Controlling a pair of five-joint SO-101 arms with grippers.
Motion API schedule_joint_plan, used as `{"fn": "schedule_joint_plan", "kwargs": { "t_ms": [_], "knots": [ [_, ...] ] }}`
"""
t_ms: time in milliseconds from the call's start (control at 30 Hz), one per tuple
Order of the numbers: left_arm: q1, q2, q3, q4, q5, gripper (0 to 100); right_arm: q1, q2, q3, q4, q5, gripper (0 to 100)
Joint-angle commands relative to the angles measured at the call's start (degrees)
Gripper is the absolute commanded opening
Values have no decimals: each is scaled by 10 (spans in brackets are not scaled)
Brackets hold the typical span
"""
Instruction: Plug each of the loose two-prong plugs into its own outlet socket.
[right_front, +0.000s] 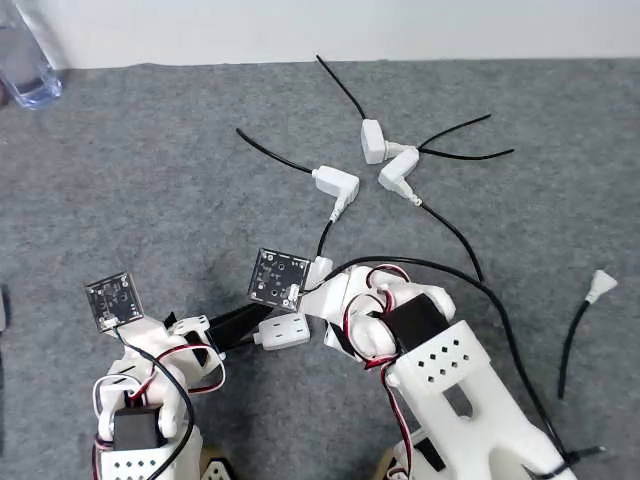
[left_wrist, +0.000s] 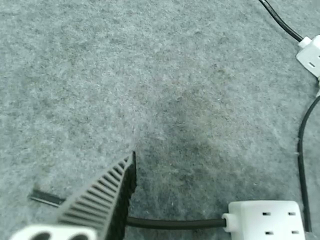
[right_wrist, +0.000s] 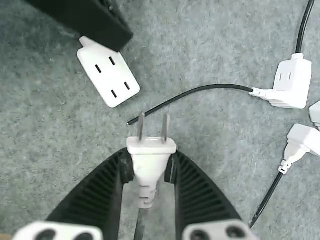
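The right pincer (right_wrist: 149, 167) grips a white two-prong plug (right_wrist: 150, 150) by its body, with a ribbed black finger (right_wrist: 100, 195) on one side and its twin on the other. The two prongs point ahead toward the socket block (right_wrist: 109, 77). They are near the block but apart from it, with bare grey table (right_wrist: 50, 130) between them (the block's face shows two pairs of slots, none filled). The plug's wire runs back between the fingers.

The left pincer (right_front: 243, 325) lies low over the table at the block's other end, where the block's black cord (left_wrist: 175, 223) comes out. It is wide open. In the left wrist view the cord runs from the block across the grey surface and passes behind the pincer.

Farther out lie three white angled connectors, each on a black wire. One (right_front: 338, 183) is just beyond the right arm's wrist. The other two (right_front: 372, 140) (right_front: 398, 172) are close together, touching or nearly so. In the right wrist view the nearest one shows two slots in its face.

Well off to the right, a small white cord end (right_front: 600, 287) on a short black wire lies alone. A clear container (right_front: 25, 70) stands at the far left corner.
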Motion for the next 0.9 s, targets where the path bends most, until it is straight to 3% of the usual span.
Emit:
{"fn": "schedule_joint_plan", "kwargs": {
  "t_ms": [0,333,867],
  "knots": [
    [3,-4,-7,4,4,651,-7,-7,-32,0,-5,9],
    [3,-5,-7,2,4,651,-80,55,-34,-41,-25,9],
    [4,-5,-7,2,4,651,-80,58,-39,-79,-25,9]
  ]
}}
